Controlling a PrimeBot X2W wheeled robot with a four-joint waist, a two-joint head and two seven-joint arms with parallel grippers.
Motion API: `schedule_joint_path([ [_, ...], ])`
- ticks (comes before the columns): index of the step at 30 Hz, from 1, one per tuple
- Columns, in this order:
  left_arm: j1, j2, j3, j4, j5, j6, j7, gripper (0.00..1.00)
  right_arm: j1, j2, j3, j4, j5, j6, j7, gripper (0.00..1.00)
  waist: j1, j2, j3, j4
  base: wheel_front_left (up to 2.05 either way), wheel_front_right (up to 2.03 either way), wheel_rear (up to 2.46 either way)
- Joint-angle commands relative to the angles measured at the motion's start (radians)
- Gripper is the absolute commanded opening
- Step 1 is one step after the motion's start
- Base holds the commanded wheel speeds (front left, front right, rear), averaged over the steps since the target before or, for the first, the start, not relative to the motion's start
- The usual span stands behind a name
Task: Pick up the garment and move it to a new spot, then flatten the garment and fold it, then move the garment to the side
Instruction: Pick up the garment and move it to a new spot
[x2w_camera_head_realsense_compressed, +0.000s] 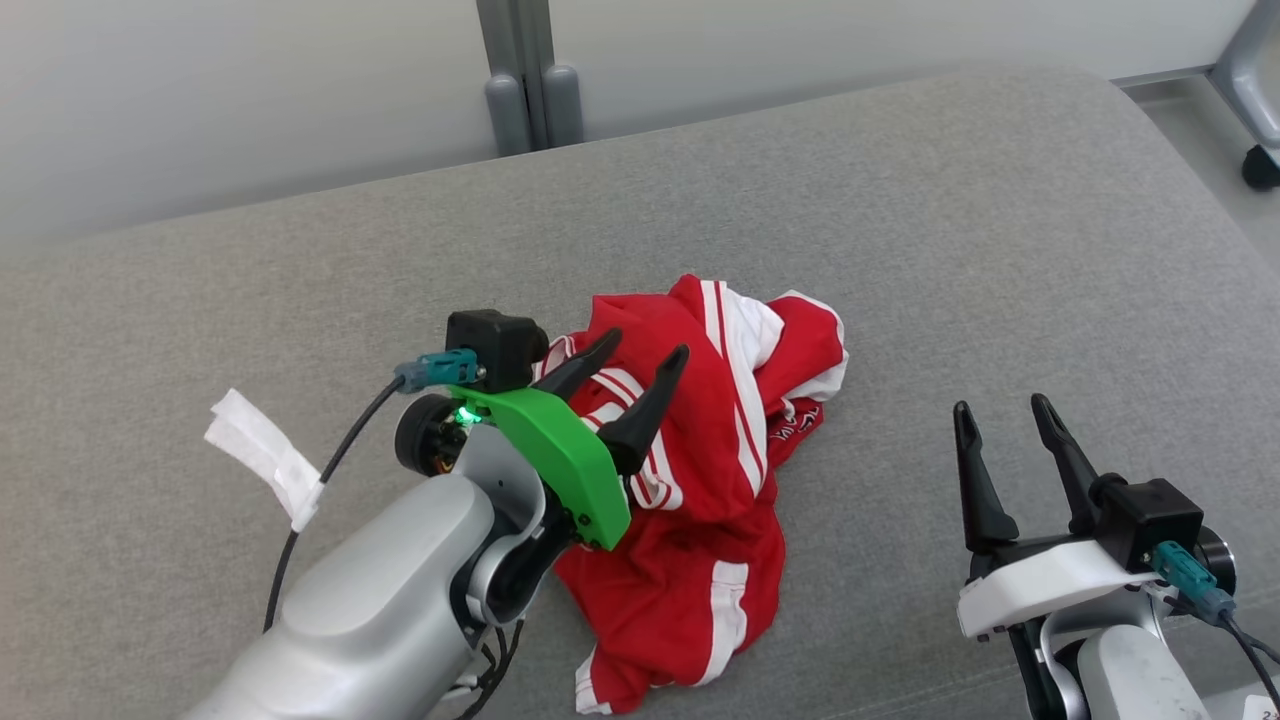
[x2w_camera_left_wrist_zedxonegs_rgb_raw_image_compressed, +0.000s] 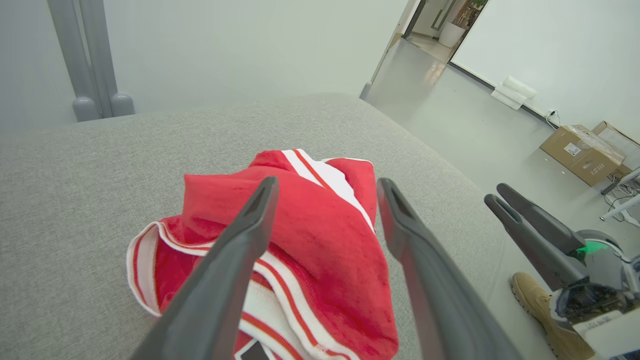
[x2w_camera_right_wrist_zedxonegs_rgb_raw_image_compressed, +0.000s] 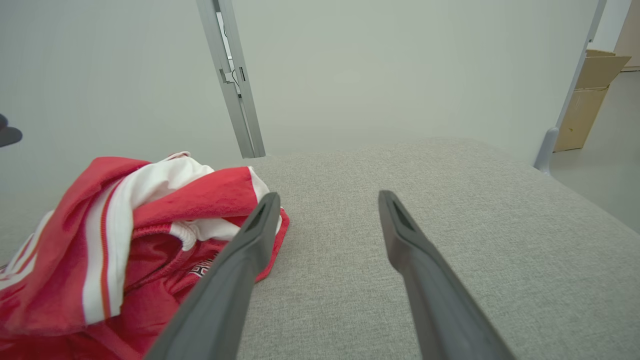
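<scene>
A crumpled red garment (x2w_camera_head_realsense_compressed: 720, 470) with white stripes lies bunched on the grey padded surface (x2w_camera_head_realsense_compressed: 900, 230). My left gripper (x2w_camera_head_realsense_compressed: 645, 350) hovers open over the garment's left part, its fingers spread above the red cloth (x2w_camera_left_wrist_zedxonegs_rgb_raw_image_compressed: 310, 235) with nothing between them. My right gripper (x2w_camera_head_realsense_compressed: 1000, 410) stands open to the right of the garment, apart from it, above bare grey fabric. In the right wrist view the garment (x2w_camera_right_wrist_zedxonegs_rgb_raw_image_compressed: 125, 225) sits to the left of my right gripper (x2w_camera_right_wrist_zedxonegs_rgb_raw_image_compressed: 327, 197), whose left finger (x2w_camera_right_wrist_zedxonegs_rgb_raw_image_compressed: 250, 240) passes in front of its edge.
A strip of white tape (x2w_camera_head_realsense_compressed: 265, 450) wraps the left arm's cable. Grey posts (x2w_camera_head_realsense_compressed: 530, 90) stand behind the surface. A tan boot (x2w_camera_left_wrist_zedxonegs_rgb_raw_image_compressed: 540, 305) and cardboard boxes (x2w_camera_left_wrist_zedxonegs_rgb_raw_image_compressed: 582, 152) are on the floor at the right. A caster wheel (x2w_camera_head_realsense_compressed: 1260, 165) sits at far right.
</scene>
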Motion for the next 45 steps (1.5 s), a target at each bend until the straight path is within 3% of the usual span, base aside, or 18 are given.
schedule_joint_path([
  [1, -0.017, -0.003, 0.003, 0.019, -0.016, 0.001, 0.023, 1.00, -0.010, -0.003, 0.006, -0.002, 0.000, -0.001, 0.000, 1.00, 0.0000, -0.0001, 0.012, -0.023, 0.00, 0.00, 0.00],
  [13, -0.129, -0.040, -0.010, 0.291, -0.042, -0.021, 0.153, 1.00, -0.018, -0.003, 0.011, -0.010, 0.006, -0.001, 0.000, 1.00, 0.0000, -0.0001, 0.068, -0.098, 0.00, 0.00, 0.00],
  [14, -0.135, -0.041, -0.019, 0.311, -0.031, -0.026, 0.155, 0.40, -0.018, -0.003, 0.009, -0.010, 0.007, -0.001, 0.000, 1.00, 0.0000, -0.0001, 0.070, -0.100, 0.00, 0.00, 0.00],
  [15, -0.136, -0.041, -0.025, 0.326, -0.027, -0.031, 0.160, 0.00, -0.018, -0.003, 0.007, -0.010, 0.008, -0.001, 0.000, 1.00, 0.0000, -0.0001, 0.071, -0.101, 0.00, 0.00, 0.00],
  [21, -0.143, -0.061, -0.032, 0.361, -0.026, -0.085, 0.133, 0.00, -0.014, -0.003, -0.008, -0.008, 0.020, -0.001, 0.000, 1.00, 0.0000, -0.0001, 0.075, -0.077, 0.00, 0.00, 0.00],
  [26, -0.184, -0.067, 0.020, 0.312, -0.029, -0.082, 0.042, 0.00, -0.007, -0.003, -0.013, -0.002, 0.023, -0.001, 0.000, 1.00, 0.0000, -0.0001, 0.066, -0.032, 0.00, 0.00, 0.00],
  [31, -0.238, -0.011, 0.086, 0.169, -0.015, -0.062, -0.039, 0.00, 0.002, -0.003, -0.025, 0.002, 0.017, -0.001, 0.000, 1.00, 0.0000, -0.0001, 0.046, 0.014, 0.00, 0.00, 0.00],
  [37, -0.258, 0.171, 0.185, -0.093, -0.009, 0.016, -0.046, 0.00, 0.029, -0.003, -0.049, 0.004, 0.019, -0.001, 0.000, 1.00, 0.0000, -0.0001, 0.015, 0.072, 0.00, 0.00, 0.00],
  [41, -0.219, 0.344, 0.265, -0.249, -0.017, 0.096, -0.014, 0.00, 0.049, -0.003, -0.059, 0.005, 0.025, -0.001, 0.000, 1.00, 0.0000, -0.0001, 0.000, 0.117, 0.00, 0.00, 0.00],
  [45, -0.171, 0.491, 0.356, -0.313, -0.054, 0.158, 0.003, 0.00, 0.059, -0.003, -0.055, 0.006, 0.023, -0.001, 0.000, 1.00, 0.0000, -0.0001, -0.001, 0.158, 0.00, 0.00, 0.00],
])
